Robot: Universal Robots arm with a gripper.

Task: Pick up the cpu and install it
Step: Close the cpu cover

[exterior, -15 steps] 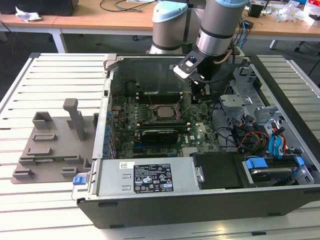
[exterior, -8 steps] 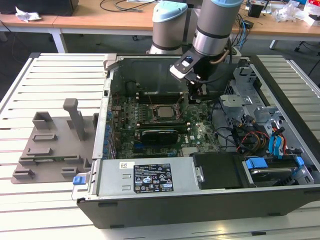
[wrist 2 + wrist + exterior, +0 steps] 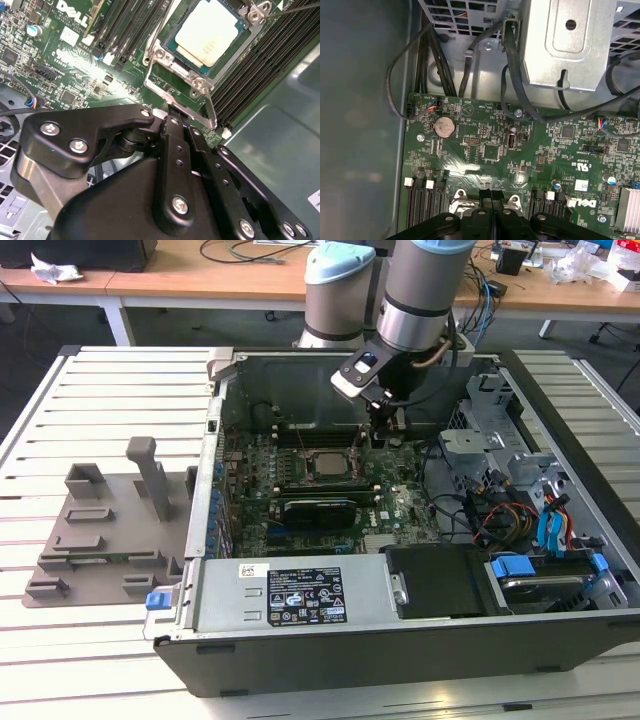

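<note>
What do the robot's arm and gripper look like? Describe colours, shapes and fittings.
The arm is a silver-grey tube with a pale blue joint cap. The gripper is black, built of jointed links fastened with silver screws.

Closed above the cpu (image 3: pixel 206 31); drive cage (image 3: pixel 478 440) and cables (image 3: pixel 457 506) crowd the case's side.

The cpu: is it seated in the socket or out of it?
Seated. In the second wrist view the cpu lies flat inside the socket's metal frame. Whether the frame is latched, I cannot tell.
</note>
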